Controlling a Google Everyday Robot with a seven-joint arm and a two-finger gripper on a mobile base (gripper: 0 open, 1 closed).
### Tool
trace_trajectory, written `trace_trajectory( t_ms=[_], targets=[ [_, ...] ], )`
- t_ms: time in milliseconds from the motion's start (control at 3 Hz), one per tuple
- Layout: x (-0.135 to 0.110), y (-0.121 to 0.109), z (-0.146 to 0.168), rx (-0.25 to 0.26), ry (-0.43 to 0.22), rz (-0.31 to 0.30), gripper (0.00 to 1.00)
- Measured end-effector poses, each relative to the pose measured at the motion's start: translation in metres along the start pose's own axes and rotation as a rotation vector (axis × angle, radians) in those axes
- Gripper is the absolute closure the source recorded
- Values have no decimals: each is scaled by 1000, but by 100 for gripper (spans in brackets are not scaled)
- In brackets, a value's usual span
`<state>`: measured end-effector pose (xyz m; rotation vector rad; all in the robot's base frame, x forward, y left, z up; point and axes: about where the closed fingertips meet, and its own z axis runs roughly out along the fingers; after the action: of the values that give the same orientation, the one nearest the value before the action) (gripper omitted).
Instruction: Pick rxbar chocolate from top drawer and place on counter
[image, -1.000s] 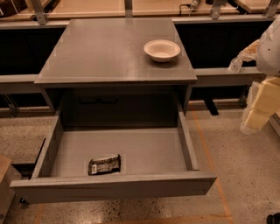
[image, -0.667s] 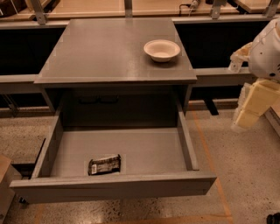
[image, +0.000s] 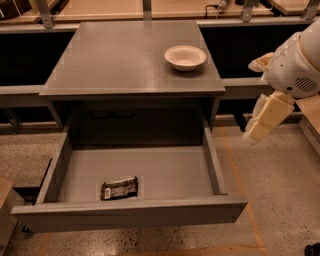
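Speckled floor (image: 280, 200) surrounds a grey cabinet (image: 140, 120). Its flat matte grey tabletop (image: 115, 60) carries one round white bowl (image: 185, 57). The wide grey top drawer (image: 165, 172) stands pulled out and contains the dark-wrapped rectangular rxbar chocolate (image: 119, 188), lying flat near the front panel (image: 130, 214), left of centre. The cream-coloured gripper (image: 256, 130) hangs right of the cabinet, apart from the drawer; it is open.

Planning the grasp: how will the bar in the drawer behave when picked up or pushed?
The bar lies flat on the drawer floor, so it probably won't roll or tip. It looks thin and crinkled, so it is likely light and may slide if pushed. The gripper hangs to the right of the drawer.
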<state>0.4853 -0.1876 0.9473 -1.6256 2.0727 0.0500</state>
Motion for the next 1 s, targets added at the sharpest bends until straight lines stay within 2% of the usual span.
trace_trajectory(
  t_ms=[333, 667, 1000],
  targets=[
    [10, 3, 2, -15, -6, 39, 0],
    [0, 12, 37, -62, -70, 83, 0],
    [-25, 20, 85, -117, -146, 67, 0]
  ],
)
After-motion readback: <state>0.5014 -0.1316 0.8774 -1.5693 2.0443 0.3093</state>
